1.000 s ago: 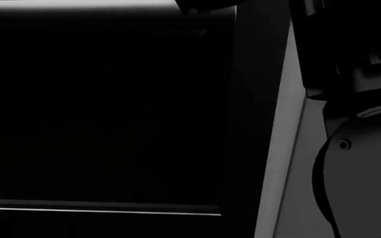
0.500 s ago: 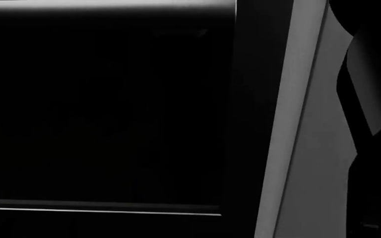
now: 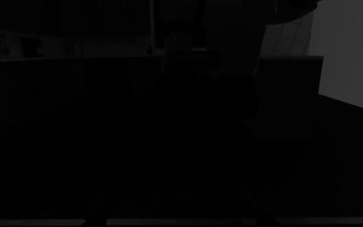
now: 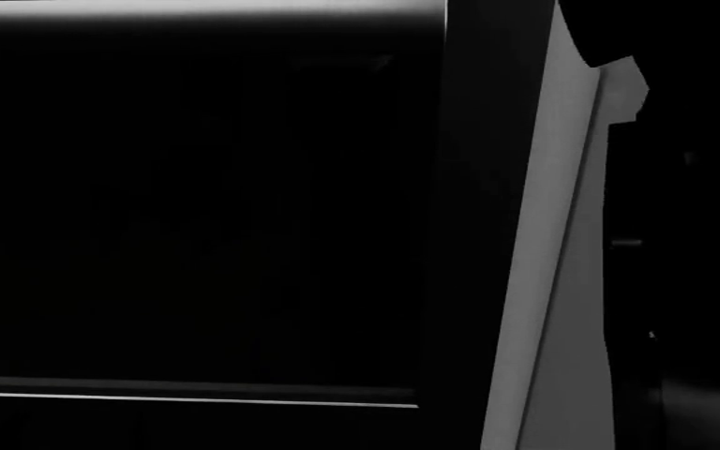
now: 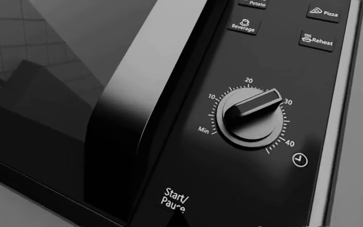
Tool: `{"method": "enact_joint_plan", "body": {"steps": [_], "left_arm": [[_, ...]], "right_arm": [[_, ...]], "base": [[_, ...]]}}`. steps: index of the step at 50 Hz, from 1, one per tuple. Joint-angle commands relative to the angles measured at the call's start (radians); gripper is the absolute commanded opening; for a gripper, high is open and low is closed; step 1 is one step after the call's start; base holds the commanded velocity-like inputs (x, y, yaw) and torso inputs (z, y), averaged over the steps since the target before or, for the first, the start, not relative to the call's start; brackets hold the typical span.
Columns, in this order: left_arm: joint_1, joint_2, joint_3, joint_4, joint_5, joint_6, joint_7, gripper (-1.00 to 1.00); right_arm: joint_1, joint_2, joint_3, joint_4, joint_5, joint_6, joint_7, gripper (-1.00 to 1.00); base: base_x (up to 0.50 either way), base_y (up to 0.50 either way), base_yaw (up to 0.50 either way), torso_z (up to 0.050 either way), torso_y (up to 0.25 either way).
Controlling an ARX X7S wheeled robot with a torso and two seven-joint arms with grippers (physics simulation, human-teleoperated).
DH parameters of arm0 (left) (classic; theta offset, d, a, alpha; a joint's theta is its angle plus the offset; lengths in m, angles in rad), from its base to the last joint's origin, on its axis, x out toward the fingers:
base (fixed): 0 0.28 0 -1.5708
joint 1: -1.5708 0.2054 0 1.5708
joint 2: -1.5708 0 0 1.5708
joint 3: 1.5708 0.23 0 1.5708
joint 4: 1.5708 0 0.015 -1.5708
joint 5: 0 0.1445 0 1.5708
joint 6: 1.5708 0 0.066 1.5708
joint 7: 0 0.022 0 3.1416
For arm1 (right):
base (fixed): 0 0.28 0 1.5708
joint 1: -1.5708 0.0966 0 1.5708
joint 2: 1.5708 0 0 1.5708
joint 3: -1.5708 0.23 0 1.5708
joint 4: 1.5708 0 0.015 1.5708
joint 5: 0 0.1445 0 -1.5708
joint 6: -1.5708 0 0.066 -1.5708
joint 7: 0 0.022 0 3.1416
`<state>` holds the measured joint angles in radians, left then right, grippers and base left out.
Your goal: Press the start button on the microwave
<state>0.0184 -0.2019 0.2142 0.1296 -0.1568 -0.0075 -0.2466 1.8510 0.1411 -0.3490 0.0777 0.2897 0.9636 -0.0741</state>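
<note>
The microwave (image 4: 198, 206) fills the head view: dark glossy door, thin bright line low down, plain black side strip (image 4: 479, 234). In the right wrist view its control panel (image 5: 263, 61) is close up, with a timer dial (image 5: 251, 117) and the Start/Pause button (image 5: 175, 200). My right gripper (image 5: 179, 220) shows only as one dark pointed tip at the frame edge, fingers together, right at the lower edge of the Start/Pause label. My right arm (image 4: 692, 234) is a dark mass beside the microwave. My left gripper (image 3: 180, 222) is barely visible in the dark, two finger stubs wide apart, empty.
A grey cabinet panel (image 4: 573, 281) stands between the microwave's side strip and my right arm. The panel also carries Beverage (image 5: 243, 25), Pizza (image 5: 324, 13) and Reheat (image 5: 317, 40) buttons. The left wrist view shows a dim room with a pale panel (image 3: 351, 52).
In the head view my right arm has moved: its round joint and pale casing have gone and a dark silhouette now covers the right edge. The microwave has not moved.
</note>
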Motion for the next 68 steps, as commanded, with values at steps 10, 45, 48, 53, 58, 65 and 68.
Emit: {"method": "enact_joint_plan", "body": {"steps": [10,45,48,53,58,65,68], "left_arm": [[-0.003,-0.011,0.001,-0.004,-0.014,0.011,-0.008,1.0],[0.002,-0.023,0.006,-0.061,-0.036,0.068,-0.016,1.0],[0.011,-0.028,0.007,-0.019,-0.039,0.037,-0.028,1.0],[0.022,-0.036,0.008,0.037,-0.044,-0.006,-0.044,1.0],[0.026,-0.044,0.007,0.072,-0.052,-0.033,-0.052,1.0],[0.0,-0.037,0.001,-0.039,-0.057,0.052,-0.026,1.0],[0.009,-0.041,0.004,-0.006,-0.06,0.029,-0.035,1.0]], "right_arm": [[0.047,-0.062,-0.057,0.32,-0.036,-0.237,-0.025,-1.0],[0.125,-0.099,-0.128,0.753,-0.063,-0.496,-0.074,-1.0],[0.151,-0.114,-0.133,0.852,-0.067,-0.554,-0.083,-1.0],[0.186,-0.136,-0.146,0.97,-0.049,-0.629,-0.097,-1.0],[0.235,-0.141,-0.302,1.114,0.097,-0.721,-0.071,-1.0],[0.272,-0.141,-0.548,1.195,0.323,-0.782,-0.019,-1.0],[0.283,-0.141,-0.628,1.201,0.387,-0.794,-0.004,-1.0]], "base": [[0.0,0.0,0.0,0.0,0.0],[0.0,0.0,0.0,0.0,0.0],[0.03,0.01,0.02,0.006,0.0],[0.03,0.01,0.02,0.012,0.0],[0.04,0.01,0.03,0.012,0.0],[0.04,0.02,0.04,0.012,0.0],[0.04,0.02,0.03,0.01,0.0]]}}
